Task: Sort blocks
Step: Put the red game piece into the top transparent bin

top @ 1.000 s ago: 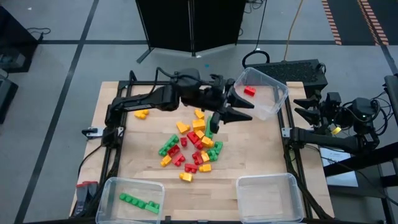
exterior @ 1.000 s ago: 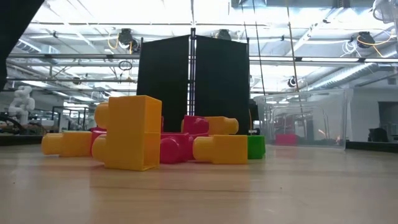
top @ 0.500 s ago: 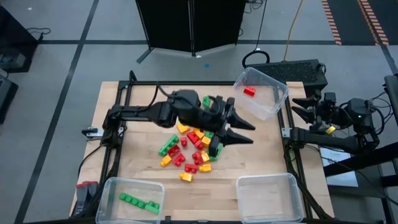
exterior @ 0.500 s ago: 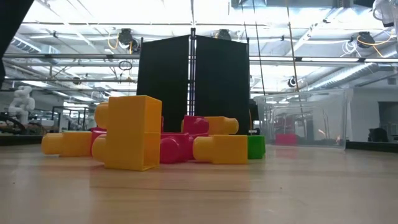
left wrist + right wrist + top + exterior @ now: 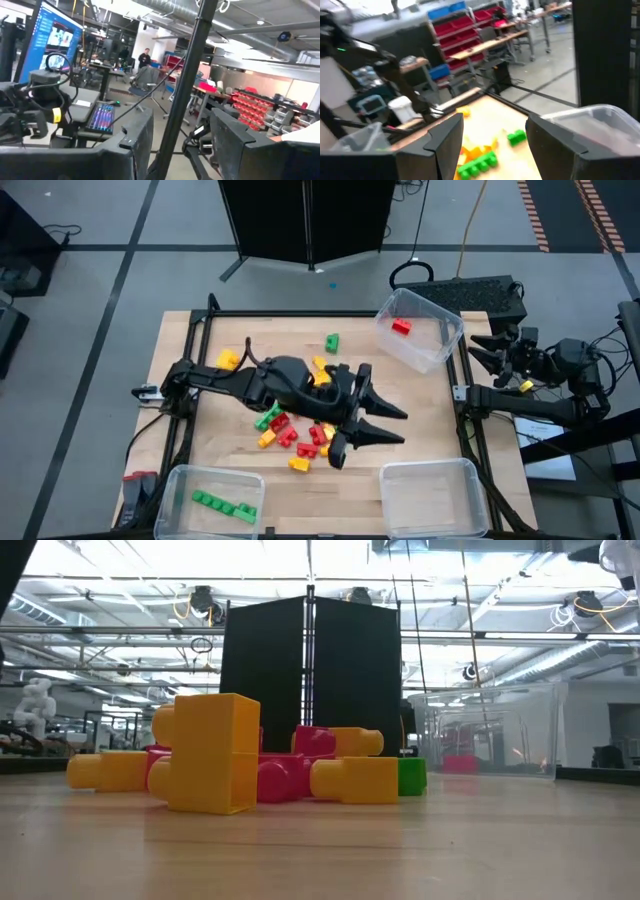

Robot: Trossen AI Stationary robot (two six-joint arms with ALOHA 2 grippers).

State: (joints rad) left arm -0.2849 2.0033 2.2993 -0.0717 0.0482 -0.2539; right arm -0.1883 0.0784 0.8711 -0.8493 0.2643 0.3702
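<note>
From the high view, the near edge of the pale wooden surface (image 5: pixel 400 395) carries two clear, thin-walled plastic bins: the bin at seven o'clock (image 5: pixel 212 495) holds a row of studded green bricks (image 5: pixel 224 505), and the bin at five o'clock (image 5: pixel 432 497) shows nothing inside. At the centre lies the heap of blocks (image 5: pixel 290 435), small glossy studded bricks in red, green and yellow-orange, partly covered by the dark left arm that reaches in from nine o'clock. The left pincer (image 5: pixel 368 426) hangs over the heap's three-o'clock side, its two pointed black fingers partly open with nothing between them. Farther off, a lone green brick (image 5: pixel 331 342) sits at twelve o'clock and a yellow brick (image 5: pixel 228 360) at ten o'clock. A tilted clear bin at one o'clock (image 5: pixel 420 328) contains one red brick (image 5: pixel 401 327). The right pincer (image 5: pixel 493 356) waits off the surface at three o'clock, fingers parted and empty.
</note>
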